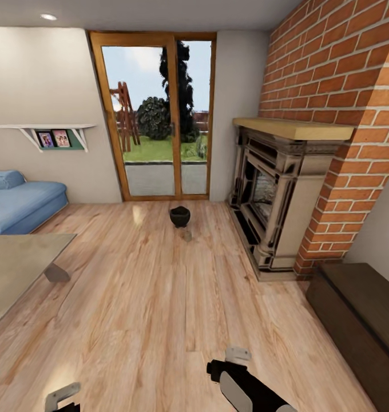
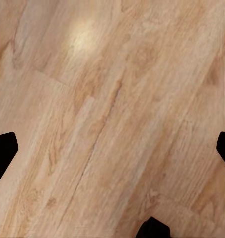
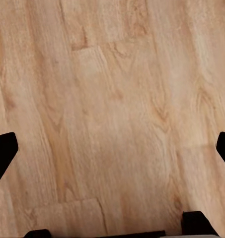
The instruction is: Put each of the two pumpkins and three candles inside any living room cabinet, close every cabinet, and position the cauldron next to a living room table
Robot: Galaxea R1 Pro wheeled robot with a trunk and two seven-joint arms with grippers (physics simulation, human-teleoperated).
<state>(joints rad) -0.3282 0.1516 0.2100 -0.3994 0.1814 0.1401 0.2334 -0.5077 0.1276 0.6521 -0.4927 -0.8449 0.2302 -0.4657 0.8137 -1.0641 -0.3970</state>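
The black cauldron stands on the wood floor in front of the glass door, far ahead of me. A small grey candle stands just in front of it. The glass-topped table juts in at the left. The dark brown cabinet sits low at the right, shut as far as I can see. The pumpkins are out of view. My left gripper and right gripper both hang open over bare floorboards, fingers wide apart and holding nothing. In the head view they show at the bottom edge: left gripper, right gripper.
A stone fireplace in a brick wall lines the right side. A blue sofa stands at the far left under a wall shelf. Wood floor stretches between me and the cauldron.
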